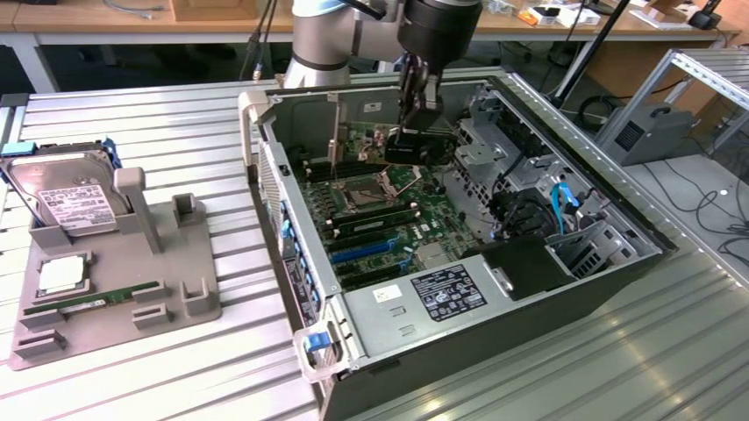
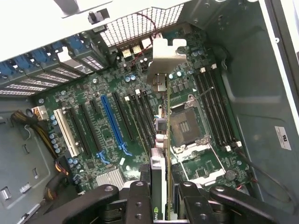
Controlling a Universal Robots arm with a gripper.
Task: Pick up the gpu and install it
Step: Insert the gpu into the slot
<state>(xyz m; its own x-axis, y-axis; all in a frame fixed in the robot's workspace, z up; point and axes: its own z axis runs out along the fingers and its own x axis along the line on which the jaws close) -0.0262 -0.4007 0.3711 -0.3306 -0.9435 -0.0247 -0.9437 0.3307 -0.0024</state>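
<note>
The gpu (image 1: 410,147), a green board with a black cooler, hangs over the far part of the motherboard (image 1: 374,224) inside the open computer case (image 1: 609,263). My gripper (image 1: 416,123) comes down from above and is shut on it. In the wrist view the gpu (image 2: 159,163) appears edge-on between my gripper's (image 2: 161,198) black fingers (image 2: 138,200). Its silver end bracket (image 2: 164,58) points toward the case's rear grille. The card hovers above the motherboard, beside the CPU socket (image 2: 182,126) and apart from the blue slot (image 2: 112,123) and the black slots near it.
A grey holder tray (image 1: 175,289) at the exterior view's left carries a silver hard drive (image 1: 76,202), a CPU (image 1: 59,274) and a narrow RAM stick (image 1: 88,300). Drive cages and cables (image 1: 550,210) crowd the case's right side. The slatted metal table (image 1: 153,123) surrounds everything.
</note>
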